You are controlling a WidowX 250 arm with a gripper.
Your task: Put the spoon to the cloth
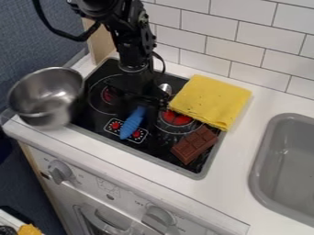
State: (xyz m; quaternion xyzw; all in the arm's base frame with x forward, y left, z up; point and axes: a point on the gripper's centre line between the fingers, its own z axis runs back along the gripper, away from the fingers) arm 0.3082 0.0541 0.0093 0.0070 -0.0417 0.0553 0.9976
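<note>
- Spoon (132,123) with a blue, ridged handle and a shiny metal bowl: it lies under the black two-finger gripper (147,100), the handle showing on the camera's side and the bowl beyond, toward the tiled wall.
- Whether the gripper is open, closed or clamped on the spoon, I cannot tell; its black shape merges with the black glass cooktop (92,125) below.
- The spoon's bowl is near the left edge of the square yellow cloth (211,98), which lies partly over the cooktop and partly on the white counter (236,158).
- Small printed marks sit around the grey round knobs (59,171) on the white oven front, and between them; they are too small to read.
- The middle of the spoon is hidden behind the gripper.
- The oven front, the grey sink (265,188) and the black arm (131,50) are cut off by the view's edges.
- In the lower left corner, a yellow-orange thing (29,230) is cut off and hard to make out.
</note>
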